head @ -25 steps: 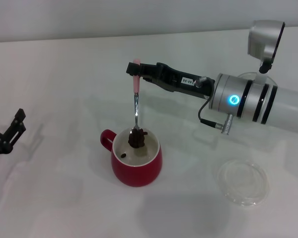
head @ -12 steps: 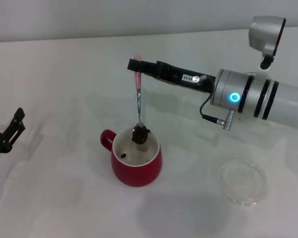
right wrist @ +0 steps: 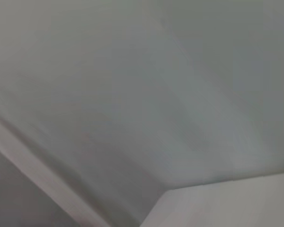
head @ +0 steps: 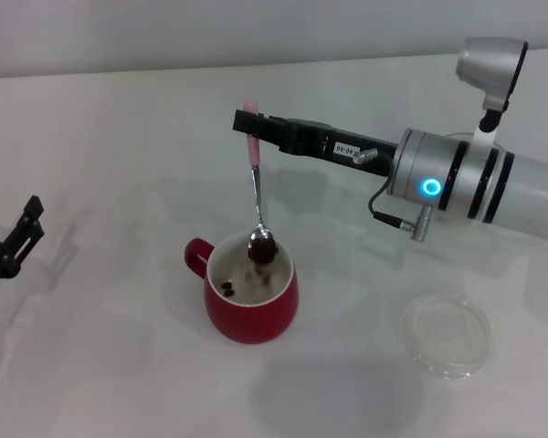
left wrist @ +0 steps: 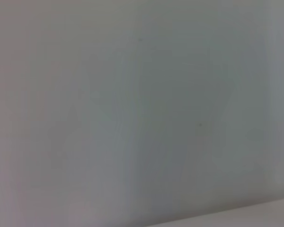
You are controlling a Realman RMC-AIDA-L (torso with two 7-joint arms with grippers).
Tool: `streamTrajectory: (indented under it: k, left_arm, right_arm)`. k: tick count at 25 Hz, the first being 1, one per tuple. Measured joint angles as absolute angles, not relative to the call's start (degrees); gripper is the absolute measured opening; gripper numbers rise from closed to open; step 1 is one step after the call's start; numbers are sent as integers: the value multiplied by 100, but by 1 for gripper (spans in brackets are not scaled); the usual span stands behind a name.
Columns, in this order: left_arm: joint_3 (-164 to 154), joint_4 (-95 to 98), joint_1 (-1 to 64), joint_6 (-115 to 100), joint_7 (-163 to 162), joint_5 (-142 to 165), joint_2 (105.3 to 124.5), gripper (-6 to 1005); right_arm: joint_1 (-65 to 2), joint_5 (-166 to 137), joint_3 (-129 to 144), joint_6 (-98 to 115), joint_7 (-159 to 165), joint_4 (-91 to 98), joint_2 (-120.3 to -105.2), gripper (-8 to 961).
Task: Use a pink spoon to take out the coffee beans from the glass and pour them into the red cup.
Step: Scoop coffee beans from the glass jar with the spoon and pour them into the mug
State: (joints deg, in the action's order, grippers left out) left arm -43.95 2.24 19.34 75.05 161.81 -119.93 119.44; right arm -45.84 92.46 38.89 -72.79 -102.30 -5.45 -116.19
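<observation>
Pink spoon (head: pixel 256 187), light and stiff, hangs from right gripper (head: pixel 248 122) clamping its handle over red cup (head: pixel 252 301).

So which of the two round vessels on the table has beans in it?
The red cup, under the spoon held by the right gripper. The flat clear dish nearer the robot's right looks empty.

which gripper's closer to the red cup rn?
Right. The right gripper holds the pink spoon directly above the red cup; the left gripper sits far off at the table's edge.
</observation>
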Motion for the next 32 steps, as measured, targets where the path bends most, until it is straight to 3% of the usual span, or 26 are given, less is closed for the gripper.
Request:
streamTrajectory:
  k: [20, 32]
  left_arm:
    - [-4395, 245, 1938, 7505, 16180, -11997, 11951, 761]
    - [-4395, 218, 1943, 7520, 16181, -11997, 11954, 761]
  right_arm:
    - [-4388, 9162, 3934, -8230, -11604, -559, -11619, 150]
    - [-4357, 9209, 3560, -8378, -10353, -516, -11619, 150]
